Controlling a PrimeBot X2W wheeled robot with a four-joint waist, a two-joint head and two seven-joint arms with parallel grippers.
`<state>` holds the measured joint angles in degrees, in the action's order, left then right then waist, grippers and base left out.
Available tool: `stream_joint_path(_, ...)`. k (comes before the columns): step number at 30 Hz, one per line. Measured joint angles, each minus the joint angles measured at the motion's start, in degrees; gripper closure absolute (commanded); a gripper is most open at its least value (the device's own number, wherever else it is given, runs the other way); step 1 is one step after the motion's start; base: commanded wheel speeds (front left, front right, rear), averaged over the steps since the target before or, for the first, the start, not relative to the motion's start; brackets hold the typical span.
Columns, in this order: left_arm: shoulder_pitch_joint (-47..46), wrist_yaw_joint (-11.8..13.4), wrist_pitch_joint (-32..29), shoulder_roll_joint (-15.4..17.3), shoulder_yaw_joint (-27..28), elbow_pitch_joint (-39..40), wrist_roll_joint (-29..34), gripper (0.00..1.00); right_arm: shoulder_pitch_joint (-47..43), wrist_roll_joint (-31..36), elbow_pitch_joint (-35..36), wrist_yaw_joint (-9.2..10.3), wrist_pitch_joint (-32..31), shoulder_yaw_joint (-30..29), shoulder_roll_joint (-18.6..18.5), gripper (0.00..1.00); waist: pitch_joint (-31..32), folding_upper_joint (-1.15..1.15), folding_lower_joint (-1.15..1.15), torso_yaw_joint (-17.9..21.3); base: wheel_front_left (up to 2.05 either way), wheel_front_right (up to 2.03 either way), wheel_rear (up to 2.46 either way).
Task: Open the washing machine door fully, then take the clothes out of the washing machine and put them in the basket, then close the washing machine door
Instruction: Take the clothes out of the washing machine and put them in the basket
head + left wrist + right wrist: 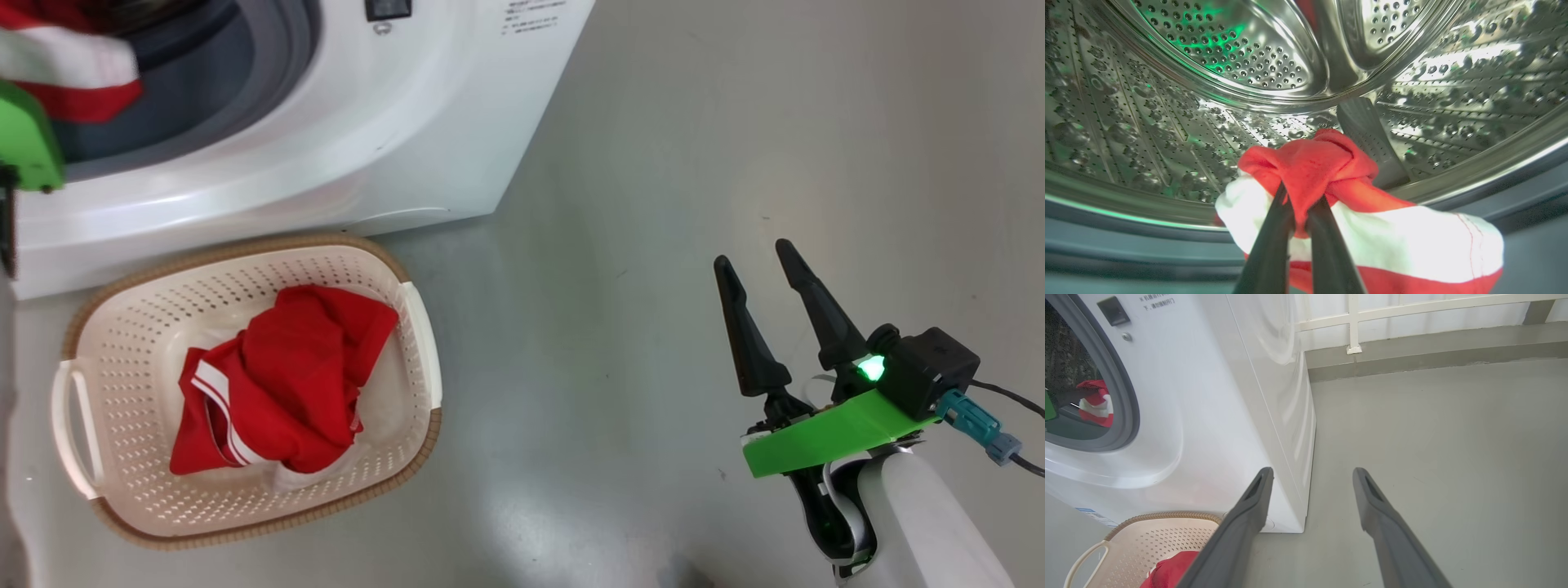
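Note:
The washing machine (326, 122) stands with its round opening uncovered; the washing machine door is out of view. In the left wrist view my left gripper (1302, 196) is shut on a bunched fold of red and white clothes (1412, 241) at the lip of the steel drum (1229, 53). That garment (73, 73) shows at the opening beside my left arm's green mount (24, 139). Another red garment (294, 384) lies in the cream basket (122, 327) on the floor below the machine. My right gripper (753, 254) hangs open and holds nothing, far right of the basket.
Grey floor stretches right of the machine, under my right gripper (1312, 471). A white railing (1355, 322) and a low kerb run along the far wall. The basket's handle (1084, 559) sits close to the machine's front (1208, 396).

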<state>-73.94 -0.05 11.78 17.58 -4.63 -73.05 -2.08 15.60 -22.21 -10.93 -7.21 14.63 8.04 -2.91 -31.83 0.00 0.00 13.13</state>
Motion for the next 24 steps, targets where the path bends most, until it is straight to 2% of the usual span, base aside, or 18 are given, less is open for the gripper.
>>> stream_joint_path(2, 0.40, -2.05, 1.31, -1.25, 1.72, 0.07, -2.80, 1.00, -0.01, 0.02, -0.05, 0.00, 0.00, -0.22, 0.01, 0.00, 0.46, 0.00, 0.00, -0.39, 0.00, 0.00, 0.00)
stream_joint_path(7, 3.43, -3.55, 2.50, -2.55, 2.61, 3.57, -4.78, 1.00, -0.02, 0.57, -0.27, 0.00, 0.00, -0.80, 0.01, 0.00, 1.70, 0.00, 0.00, -1.59, 0.00, 0.00, 0.00)
stream_joint_path(14, 12.14, -5.14, 2.52, -5.17, 5.33, 19.08, -7.94, 1.00, -0.25, 1.43, -0.30, 0.00, 0.00, -1.80, 0.00, 0.00, 3.66, 0.00, 0.00, -3.24, 0.00, 0.00, 0.00)
stream_joint_path(24, 26.03, -6.33, 2.53, -7.83, 8.20, 35.68, -9.25, 1.00, -2.99, 2.22, -0.26, 0.00, 0.00, -2.34, 0.00, 0.00, 6.73, 0.00, 0.00, -4.73, 0.00, 0.00, 0.00)
